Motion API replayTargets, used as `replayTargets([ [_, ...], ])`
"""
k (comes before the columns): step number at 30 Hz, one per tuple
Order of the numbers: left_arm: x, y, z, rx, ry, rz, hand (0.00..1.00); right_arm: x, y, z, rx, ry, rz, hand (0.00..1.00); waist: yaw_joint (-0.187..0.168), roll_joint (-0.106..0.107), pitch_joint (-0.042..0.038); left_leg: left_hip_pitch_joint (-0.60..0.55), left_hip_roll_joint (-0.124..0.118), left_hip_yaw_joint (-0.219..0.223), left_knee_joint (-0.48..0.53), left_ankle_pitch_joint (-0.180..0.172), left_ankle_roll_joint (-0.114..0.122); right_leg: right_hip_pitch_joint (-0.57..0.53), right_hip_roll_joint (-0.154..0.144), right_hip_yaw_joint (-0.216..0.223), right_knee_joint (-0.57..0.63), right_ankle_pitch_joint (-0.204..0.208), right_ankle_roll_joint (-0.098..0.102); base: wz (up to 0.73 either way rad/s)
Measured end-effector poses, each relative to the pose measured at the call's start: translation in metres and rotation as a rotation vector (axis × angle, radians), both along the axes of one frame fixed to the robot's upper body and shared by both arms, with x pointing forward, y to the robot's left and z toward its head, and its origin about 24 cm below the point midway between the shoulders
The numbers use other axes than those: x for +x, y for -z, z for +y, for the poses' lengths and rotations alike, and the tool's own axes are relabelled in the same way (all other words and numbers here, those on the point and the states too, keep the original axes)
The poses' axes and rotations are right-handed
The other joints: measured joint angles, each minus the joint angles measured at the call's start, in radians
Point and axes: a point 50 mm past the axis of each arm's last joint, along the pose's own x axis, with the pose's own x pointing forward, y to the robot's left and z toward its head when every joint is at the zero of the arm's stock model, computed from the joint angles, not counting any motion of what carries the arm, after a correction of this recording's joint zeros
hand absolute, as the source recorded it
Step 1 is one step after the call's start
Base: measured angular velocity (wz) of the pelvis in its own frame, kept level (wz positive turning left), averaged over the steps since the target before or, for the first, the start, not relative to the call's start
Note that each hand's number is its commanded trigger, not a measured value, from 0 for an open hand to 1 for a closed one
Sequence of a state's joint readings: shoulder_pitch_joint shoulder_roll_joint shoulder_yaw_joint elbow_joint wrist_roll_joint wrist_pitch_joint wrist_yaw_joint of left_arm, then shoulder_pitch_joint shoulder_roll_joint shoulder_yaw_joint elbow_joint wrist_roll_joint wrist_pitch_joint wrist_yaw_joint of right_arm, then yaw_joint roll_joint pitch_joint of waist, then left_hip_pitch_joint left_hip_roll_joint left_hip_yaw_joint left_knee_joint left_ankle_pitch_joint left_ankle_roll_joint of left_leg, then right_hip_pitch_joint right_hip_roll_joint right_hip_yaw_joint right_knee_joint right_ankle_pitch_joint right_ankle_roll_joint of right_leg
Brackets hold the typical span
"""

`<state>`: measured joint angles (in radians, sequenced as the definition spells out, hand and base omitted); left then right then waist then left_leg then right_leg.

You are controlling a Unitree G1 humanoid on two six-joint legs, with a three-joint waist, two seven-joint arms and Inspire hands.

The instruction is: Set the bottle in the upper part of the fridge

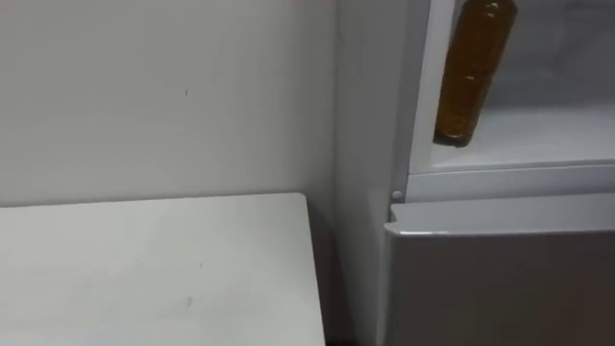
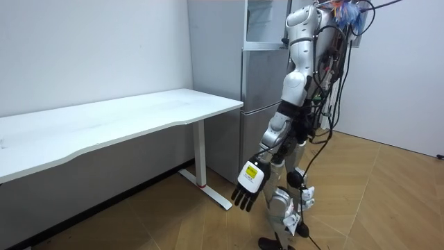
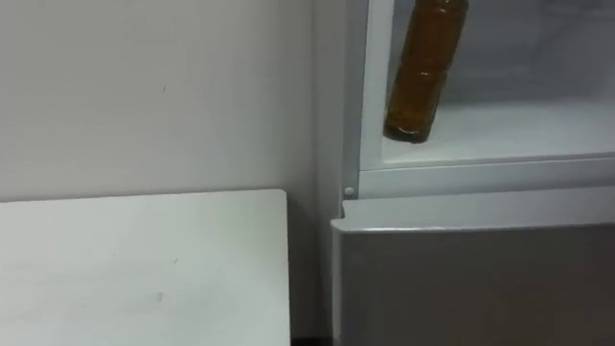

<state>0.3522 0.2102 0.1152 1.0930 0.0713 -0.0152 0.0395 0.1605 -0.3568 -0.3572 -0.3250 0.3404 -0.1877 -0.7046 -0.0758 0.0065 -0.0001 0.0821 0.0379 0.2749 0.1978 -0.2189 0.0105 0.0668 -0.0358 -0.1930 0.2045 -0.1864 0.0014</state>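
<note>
An amber bottle (image 1: 471,72) stands upright on the white shelf (image 1: 548,130) of the open upper fridge compartment, close to its left wall. The bottle's top is cut off by the picture's upper edge, and nothing touches it. In the room view I stand right in front of the fridge (image 2: 260,104), facing it. My left hand (image 2: 248,186) hangs low beside my leg with its fingers straight and nothing in it.
The grey lower fridge door (image 1: 500,279) is closed beneath the compartment. A white table (image 1: 144,269) stands against the wall to my left, its corner almost touching the fridge. Bare wooden floor (image 2: 374,201) lies behind me.
</note>
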Motion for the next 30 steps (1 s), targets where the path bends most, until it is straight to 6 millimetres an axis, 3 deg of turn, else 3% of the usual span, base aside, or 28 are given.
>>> replayTargets([
  [9,0.005,0.001,-0.003,-0.008,0.023,-0.003,0.00,-0.007,0.013,-0.006,0.056,0.051,-0.001,0.00,0.000,-0.019,-0.0003,-0.001,-0.002,-0.001,-0.001,-0.001,-0.002,-0.001,0.001,0.002,-0.002,-0.008,-0.001,0.00],
  [16,0.012,0.001,-0.004,-0.003,0.045,-0.031,0.00,-0.012,0.061,-0.018,0.349,0.052,0.093,0.00,-0.003,-0.029,-0.0019,-0.004,0.001,0.002,-0.001,-0.002,-0.004,-0.001,0.001,0.001,-0.004,-0.009,-0.001,0.00],
  [21,0.014,0.001,-0.005,-0.005,0.044,-0.036,0.00,-0.022,0.084,-0.021,0.498,0.067,0.121,0.00,-0.001,-0.014,-0.0019,0.002,0.000,0.012,-0.001,-0.003,-0.004,0.001,0.002,0.006,-0.004,-0.009,-0.001,-0.05],
  [30,0.016,0.002,-0.005,-0.026,0.050,-0.040,0.00,-0.044,0.146,-0.034,0.782,0.172,0.243,0.00,-0.002,0.000,-0.0006,0.005,0.002,0.022,-0.003,-0.004,-0.004,-0.005,0.002,0.025,0.002,-0.013,-0.002,-0.03],
])
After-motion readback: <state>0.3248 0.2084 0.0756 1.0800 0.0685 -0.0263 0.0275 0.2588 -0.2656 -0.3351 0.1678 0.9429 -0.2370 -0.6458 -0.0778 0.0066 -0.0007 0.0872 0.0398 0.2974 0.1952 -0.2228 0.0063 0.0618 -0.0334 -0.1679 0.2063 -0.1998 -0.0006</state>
